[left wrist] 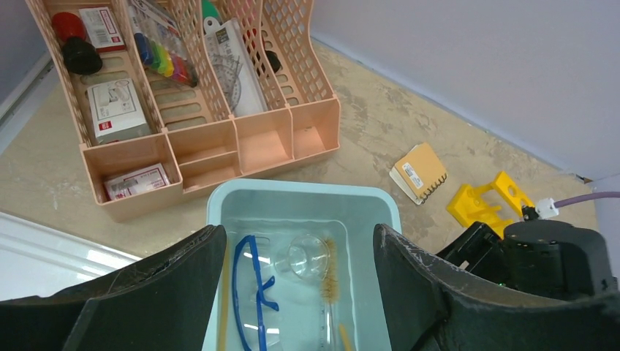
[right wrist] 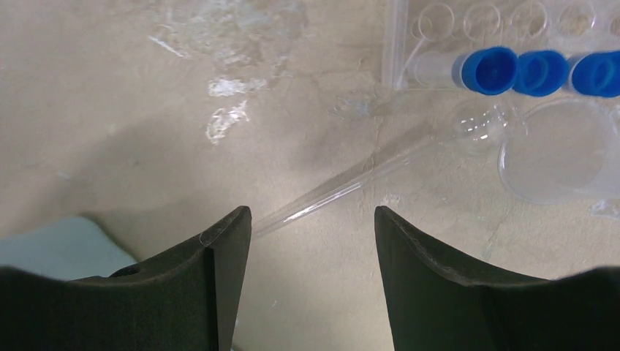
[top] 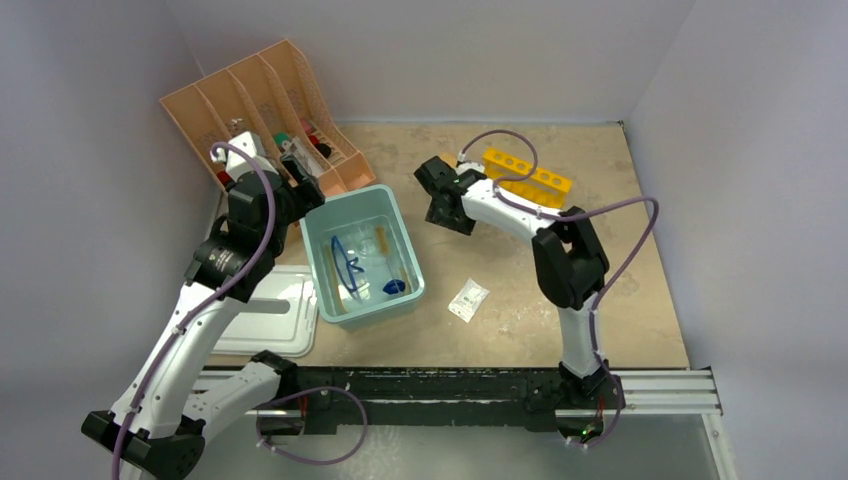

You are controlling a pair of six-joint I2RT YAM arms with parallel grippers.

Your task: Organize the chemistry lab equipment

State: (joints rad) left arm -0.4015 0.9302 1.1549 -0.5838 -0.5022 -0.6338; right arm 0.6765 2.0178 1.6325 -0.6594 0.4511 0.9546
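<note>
I get soft, even light from overhead on the table, and the shadows under both arms are faint. Glare whitens the tray beside the tub. In my right wrist view the fingers go dark and soft, and the glass tube looks washed out, perhaps slightly blurred.
</note>
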